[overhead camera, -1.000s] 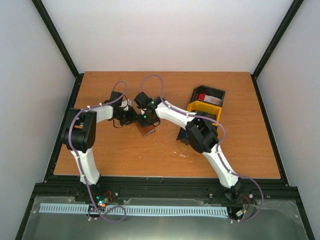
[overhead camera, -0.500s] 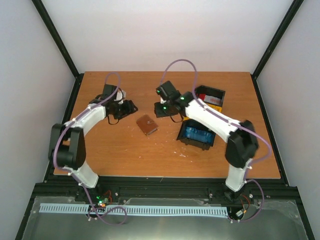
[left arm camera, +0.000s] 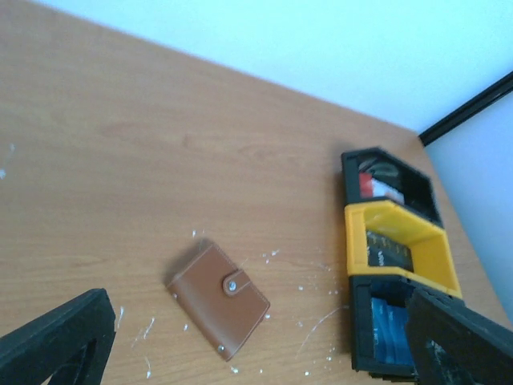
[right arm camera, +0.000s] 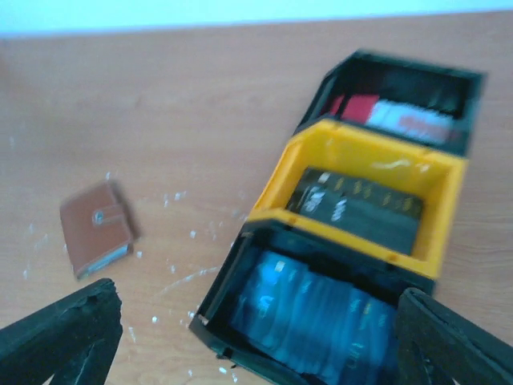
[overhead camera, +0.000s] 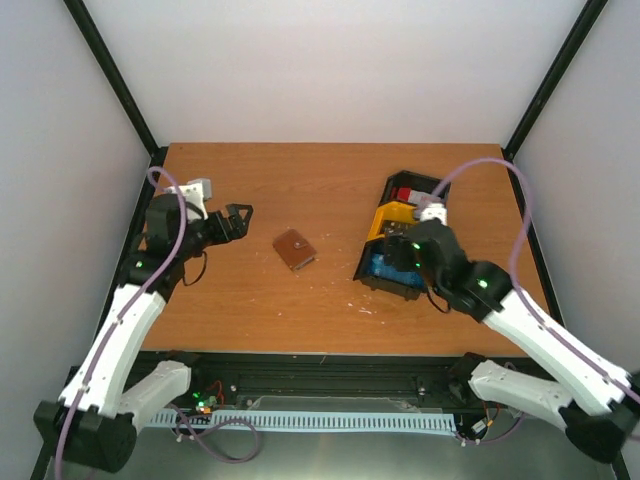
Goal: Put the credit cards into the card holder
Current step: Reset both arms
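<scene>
While my left gripper (overhead camera: 235, 222) and right gripper (right arm camera: 256, 345) gape empty, trays (right arm camera: 361, 152) hold red-white, dark, blue credit cards (right arm camera: 357, 204); card holder (right arm camera: 96, 227) lies clasped, apart.

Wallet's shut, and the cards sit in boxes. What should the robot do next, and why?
Probably draw both arms back and leave the card holder as it is: it lies shut, and the credit cards sit in the trays.

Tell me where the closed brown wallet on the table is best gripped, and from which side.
Probably best to come straight down and pinch the wallet across its two long edges. It lies flat and closed, clasp up, so only its thin edges offer a hold. It sits skewed to the table edge, so the grip should be turned to match.
</scene>
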`<state>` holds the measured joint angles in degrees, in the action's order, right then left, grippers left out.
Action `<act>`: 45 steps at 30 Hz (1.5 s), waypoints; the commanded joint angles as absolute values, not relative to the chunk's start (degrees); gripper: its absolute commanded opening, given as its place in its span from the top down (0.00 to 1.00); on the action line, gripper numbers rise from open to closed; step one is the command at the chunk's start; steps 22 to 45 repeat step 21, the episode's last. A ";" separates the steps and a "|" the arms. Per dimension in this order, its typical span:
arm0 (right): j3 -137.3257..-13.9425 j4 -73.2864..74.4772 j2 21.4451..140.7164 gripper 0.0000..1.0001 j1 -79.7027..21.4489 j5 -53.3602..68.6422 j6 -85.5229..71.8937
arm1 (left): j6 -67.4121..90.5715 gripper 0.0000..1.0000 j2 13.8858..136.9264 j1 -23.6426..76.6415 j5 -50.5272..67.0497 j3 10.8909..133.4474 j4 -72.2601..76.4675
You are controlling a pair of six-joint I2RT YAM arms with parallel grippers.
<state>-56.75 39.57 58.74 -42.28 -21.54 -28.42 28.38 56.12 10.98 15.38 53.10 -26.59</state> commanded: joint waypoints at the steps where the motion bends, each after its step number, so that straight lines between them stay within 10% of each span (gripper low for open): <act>1: -52.94 39.60 46.15 0.05 -41.99 -34.50 -29.29 | 25.00 0.00 48.57 10.90 12.33 51.87 -24.32; 15: -49.93 44.20 27.71 0.00 -41.95 -44.57 -30.96 | 28.93 0.00 31.06 10.90 0.30 48.29 -26.28; 45: -49.31 44.63 28.12 0.00 -41.93 -43.74 -31.38 | 30.88 0.00 29.34 10.90 -3.19 47.80 -27.01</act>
